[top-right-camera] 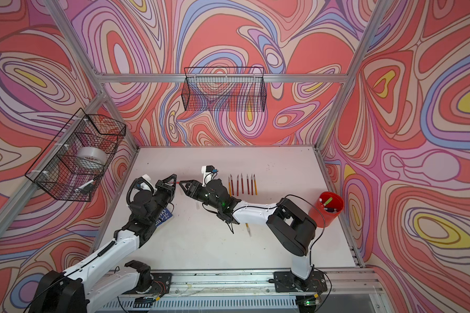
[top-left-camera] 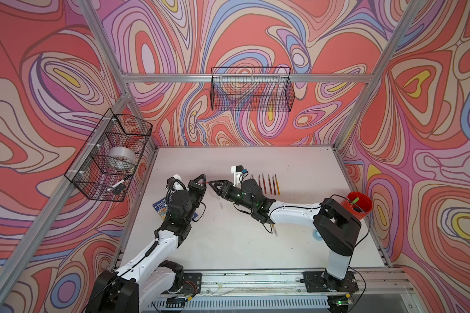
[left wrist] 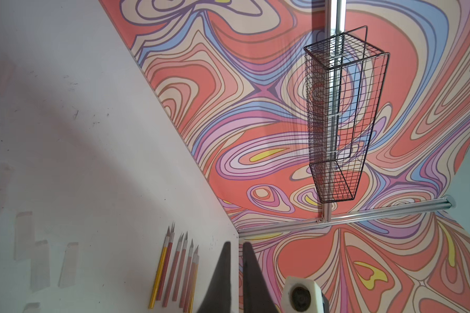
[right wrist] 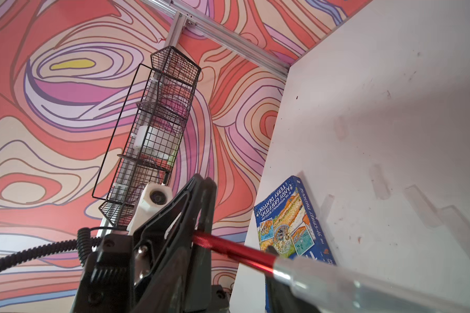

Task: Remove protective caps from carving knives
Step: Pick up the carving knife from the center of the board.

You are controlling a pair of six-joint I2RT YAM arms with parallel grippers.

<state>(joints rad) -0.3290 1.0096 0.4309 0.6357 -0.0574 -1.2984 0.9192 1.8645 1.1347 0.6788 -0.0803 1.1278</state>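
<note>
Pinched red-handled carving knife with left gripper, just left of centre in both top views; wore translucent protective cap toward right gripper; could not tell whether spread or gripping.

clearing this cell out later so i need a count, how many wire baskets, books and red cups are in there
wire baskets: 2
book: 1
red cup: 1
total: 4

robot lab cell, aluminium frame, swirl-printed walls, white tabletop
</note>
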